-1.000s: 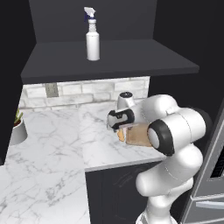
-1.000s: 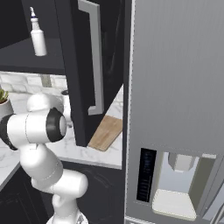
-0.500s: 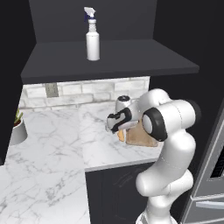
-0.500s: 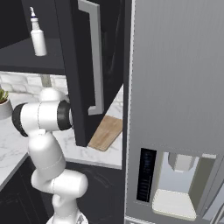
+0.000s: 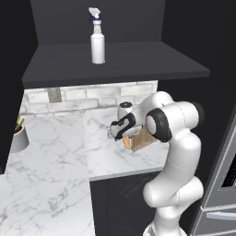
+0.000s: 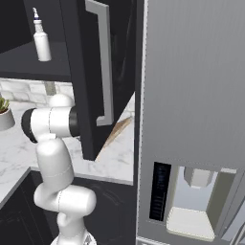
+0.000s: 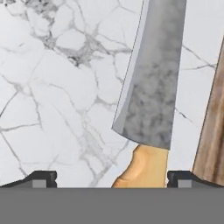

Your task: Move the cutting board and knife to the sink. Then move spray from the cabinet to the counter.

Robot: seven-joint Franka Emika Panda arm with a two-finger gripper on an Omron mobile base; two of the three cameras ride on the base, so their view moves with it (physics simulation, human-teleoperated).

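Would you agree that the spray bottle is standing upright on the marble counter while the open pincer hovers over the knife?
Not quite: the spray bottle stands upright on the dark cabinet shelf, not on the marble counter, as the left base view shows. The rest holds: the hand view shows the pincer open, with the knife lying between its tips.

Potted plant (image 5: 17, 136), steel fridge (image 6: 191, 95) with dispenser, tiled backsplash (image 5: 92, 92)

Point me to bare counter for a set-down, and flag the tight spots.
Free: the marble counter between the potted plant and the open claw; also the near-left stretch. Crowded: right end, where knife and cutting board lie side by side by the arm.
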